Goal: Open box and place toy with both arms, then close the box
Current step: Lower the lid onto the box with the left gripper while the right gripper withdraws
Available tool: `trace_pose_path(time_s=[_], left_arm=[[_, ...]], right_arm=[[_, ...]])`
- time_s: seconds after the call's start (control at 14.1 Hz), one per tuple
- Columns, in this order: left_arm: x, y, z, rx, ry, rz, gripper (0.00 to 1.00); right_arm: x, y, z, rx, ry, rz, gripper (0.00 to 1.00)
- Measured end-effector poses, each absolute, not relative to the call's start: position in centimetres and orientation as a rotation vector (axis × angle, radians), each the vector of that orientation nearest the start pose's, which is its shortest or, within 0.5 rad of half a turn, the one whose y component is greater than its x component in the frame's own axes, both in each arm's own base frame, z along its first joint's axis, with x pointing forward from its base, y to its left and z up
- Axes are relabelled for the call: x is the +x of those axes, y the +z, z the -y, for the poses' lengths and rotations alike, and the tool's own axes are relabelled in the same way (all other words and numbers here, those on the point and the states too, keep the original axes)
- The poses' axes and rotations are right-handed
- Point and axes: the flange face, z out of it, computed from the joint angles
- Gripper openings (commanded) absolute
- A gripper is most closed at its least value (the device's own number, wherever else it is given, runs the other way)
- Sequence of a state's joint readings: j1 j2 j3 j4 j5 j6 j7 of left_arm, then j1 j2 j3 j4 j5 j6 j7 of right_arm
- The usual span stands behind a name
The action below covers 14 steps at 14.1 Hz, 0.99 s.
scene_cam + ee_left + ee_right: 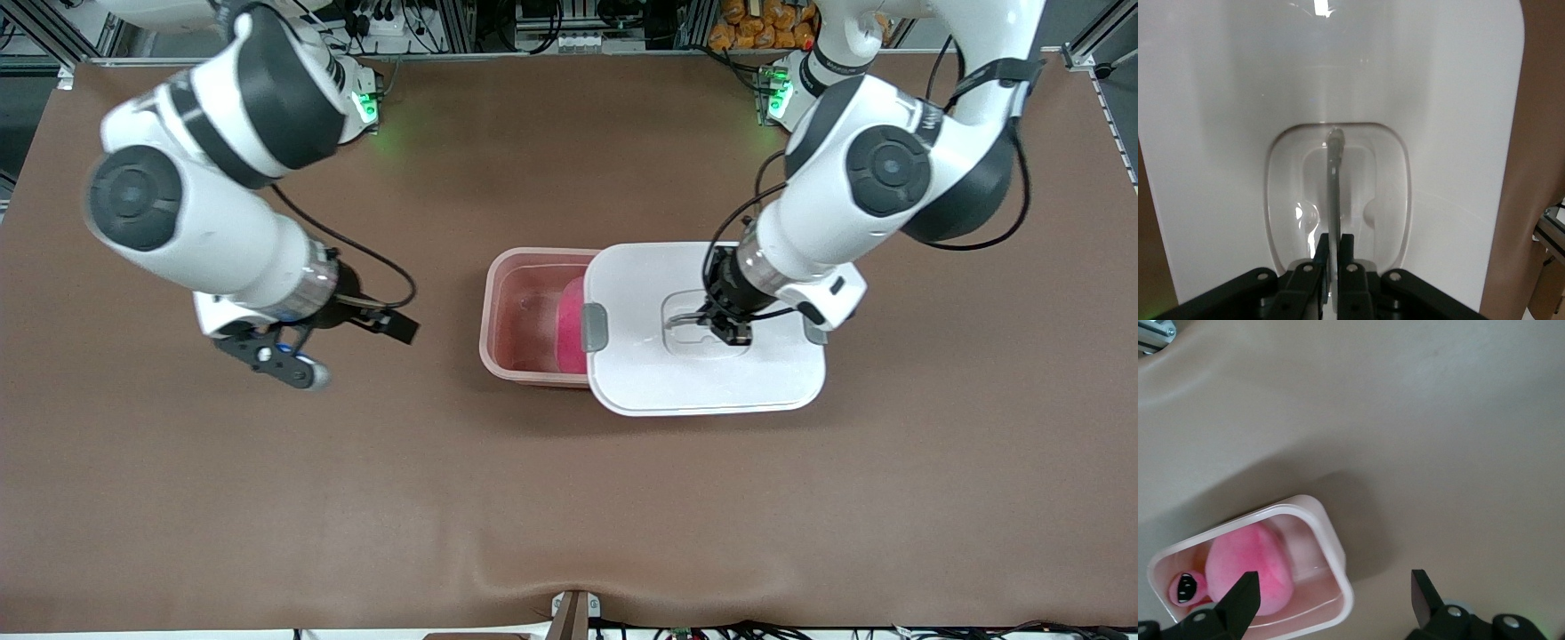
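Note:
The pink translucent box [520,311] stands mid-table without its lid on. The pink toy [571,324] lies inside it. The white lid [649,373] hangs level over the box's end toward the left arm and hides part of the toy. My left gripper [725,327] is shut on the lid's raised grey handle [1334,173]; the left gripper [1335,243] pinches the thin bar between its fingers. My right gripper [289,363] is open, empty, above bare table toward the right arm's end. The right wrist view shows the box [1335,543], the toy [1251,570] with its dark face mark, and the right gripper [1335,593].
A grey side clip [595,327] sits on the lid's edge over the box. The brown table mat [569,498] spreads wide around the box. Cables and equipment line the table's edge by the arm bases.

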State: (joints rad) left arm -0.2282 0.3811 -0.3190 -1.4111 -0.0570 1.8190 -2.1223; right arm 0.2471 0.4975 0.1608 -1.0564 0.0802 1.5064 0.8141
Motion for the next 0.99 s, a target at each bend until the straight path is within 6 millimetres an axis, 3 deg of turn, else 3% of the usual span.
trace_pose_path(time_s=[0.5, 0.99], left_arm=[[56.4, 48.8, 38.3, 2.16, -0.16, -2.199, 0.0], [55.8, 47.1, 41.4, 2.153, -0.143, -2.165, 0.0]], right_arm=[[63.6, 58.2, -20.0, -2.992, 0.203, -0.515, 1.0], [62.5, 60.7, -13.8, -3.025, 0.26, -0.357, 1.0]])
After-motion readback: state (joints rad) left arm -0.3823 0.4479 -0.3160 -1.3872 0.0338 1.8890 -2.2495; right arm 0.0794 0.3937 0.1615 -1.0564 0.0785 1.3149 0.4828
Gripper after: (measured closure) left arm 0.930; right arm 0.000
